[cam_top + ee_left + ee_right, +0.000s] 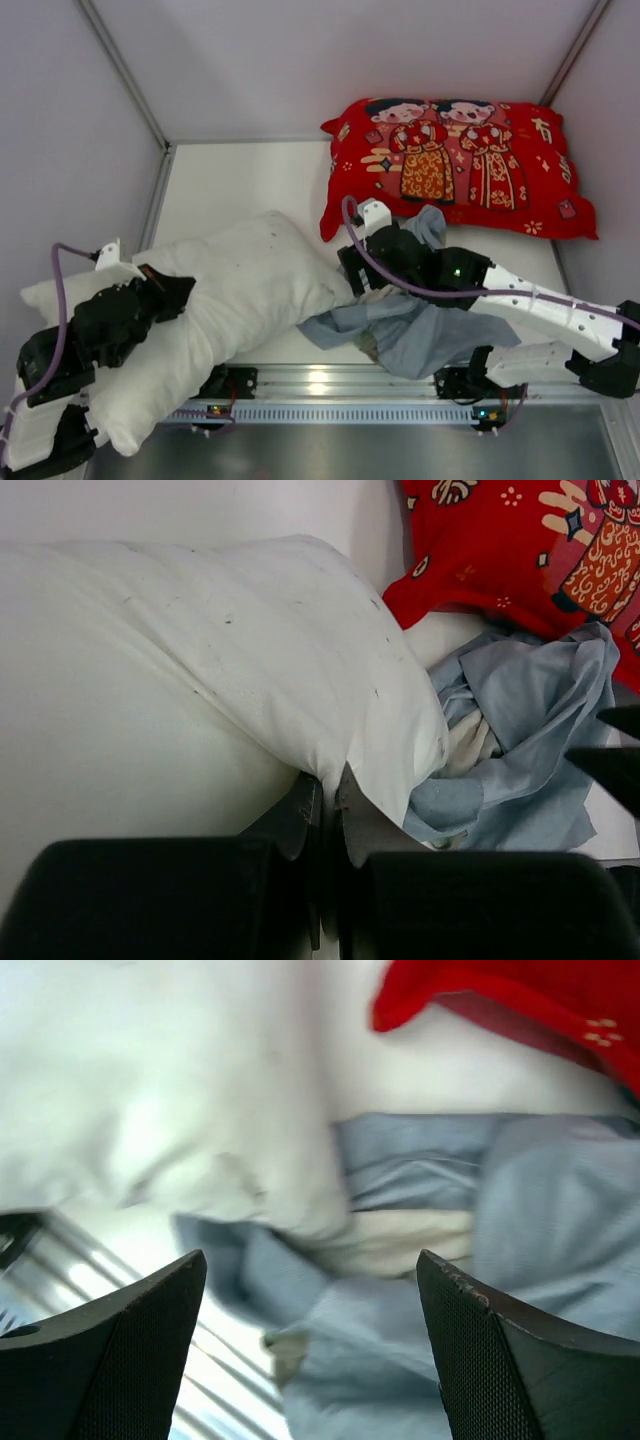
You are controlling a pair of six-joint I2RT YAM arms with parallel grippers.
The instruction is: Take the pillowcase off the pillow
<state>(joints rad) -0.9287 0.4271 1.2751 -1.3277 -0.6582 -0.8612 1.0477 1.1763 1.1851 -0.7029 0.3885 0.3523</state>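
Observation:
The plain white pillow (240, 285) lies slanted across the near left of the table. My left gripper (188, 288) is shut on a fold of its cloth, seen pinched between the fingertips in the left wrist view (325, 788). The pillowcase (425, 335) is a crumpled blue-grey heap with a cream strip, lying against the pillow's right end (400, 730). I cannot tell if that end is still inside it. My right gripper (362, 285) is open and empty, hovering over the pillowcase (450, 1300) and the pillow's corner (200, 1160), fingers wide apart (312, 1265).
The red pillow with two cartoon figures (460, 165) lies at the far right, its corner close to the heap (520, 550). The metal rail (330, 385) runs along the near edge under the pillowcase. White walls close in the left, back and right.

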